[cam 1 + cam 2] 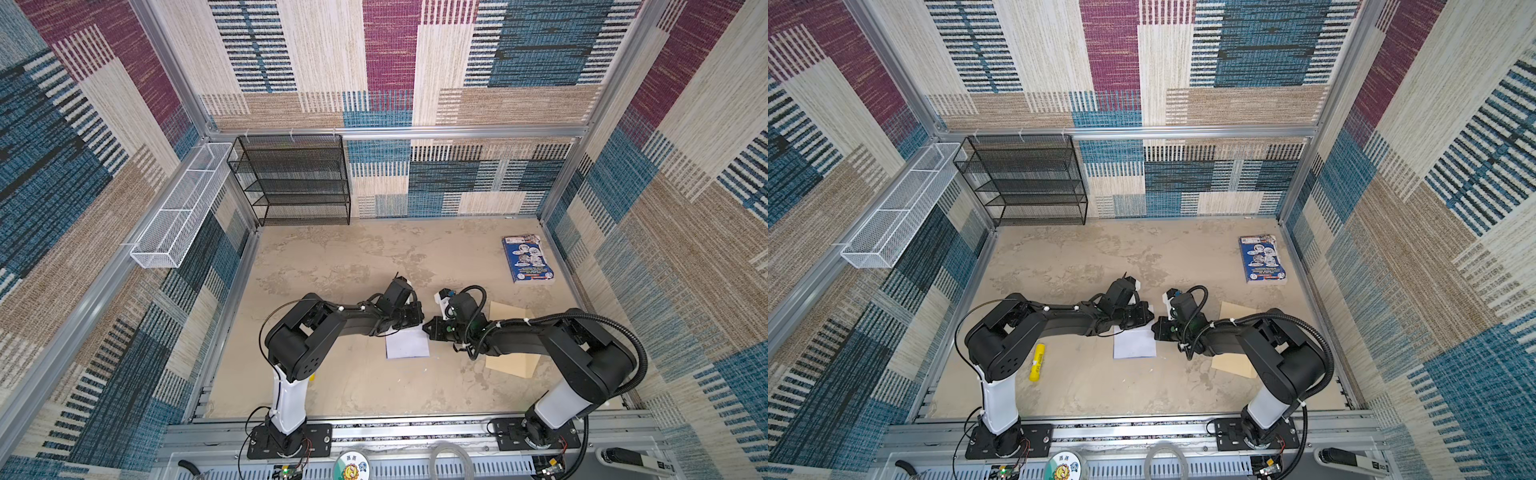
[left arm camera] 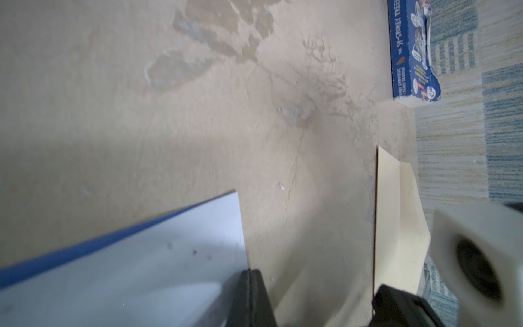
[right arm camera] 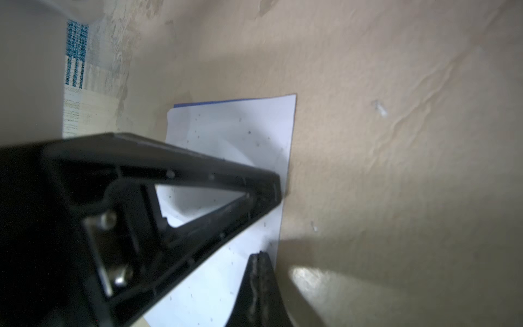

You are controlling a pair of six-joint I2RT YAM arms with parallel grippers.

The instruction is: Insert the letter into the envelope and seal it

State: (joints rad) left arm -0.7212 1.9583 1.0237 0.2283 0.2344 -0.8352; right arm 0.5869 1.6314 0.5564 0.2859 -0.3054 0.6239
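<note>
The letter (image 1: 407, 348) lies white side up on the worktop (image 1: 332, 257) between the 2 arms. The left gripper (image 2: 249, 283) and right gripper (image 3: 260, 266) both have their jaws fully closed, tips at its envelope-side edge; I cannot tell whether either pinches paper. The envelope (image 1: 512, 368) lies near on the right, partly under the right arm, its long axis running near to far. The letter would likely have to travel sideways to it, and the right arm is nearer.

- A robotics lab test cell: aluminium frame (image 1: 395, 132) walled with patchwork carpet panels (image 1: 390, 45).
- Left arm (image 1: 291, 340) and right arm (image 1: 582, 353) bolted to a metal rail (image 1: 415, 432) edging the table (image 1: 332, 249).
</note>
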